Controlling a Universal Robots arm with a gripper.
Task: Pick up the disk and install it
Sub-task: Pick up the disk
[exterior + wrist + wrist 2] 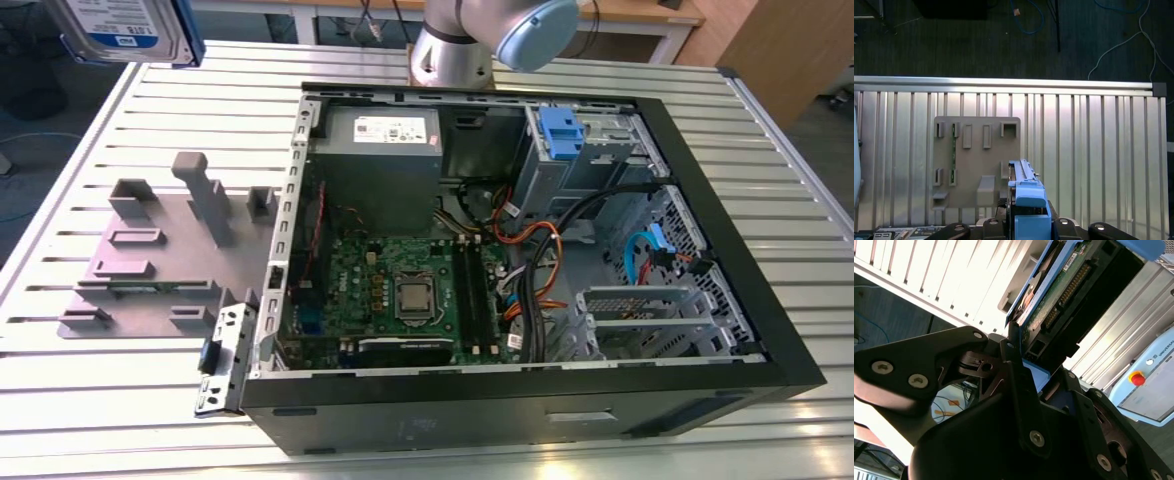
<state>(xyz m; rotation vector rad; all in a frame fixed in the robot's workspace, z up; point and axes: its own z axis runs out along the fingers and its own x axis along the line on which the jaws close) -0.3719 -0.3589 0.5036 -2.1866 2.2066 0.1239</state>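
Done with the pick-up; installing left to do; clamped with the gripper (1026,357) on the disk (1064,285), jaws closed onto its blue-bracketed end; held aloft at eleven o'clock in the exterior view, above the grey fixture plate (976,160); well apart from the open computer case (747,280); nowhere near the drive bay (587,150) at one o'clock

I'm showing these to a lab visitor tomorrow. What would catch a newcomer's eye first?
The open computer case dominates the slatted table in the exterior view, its motherboard exposed. At that view's top left the disk hangs in the air, clamped in the gripper, as the second wrist view shows. A grey fixture plate lies beside the case, on the exterior view's left.
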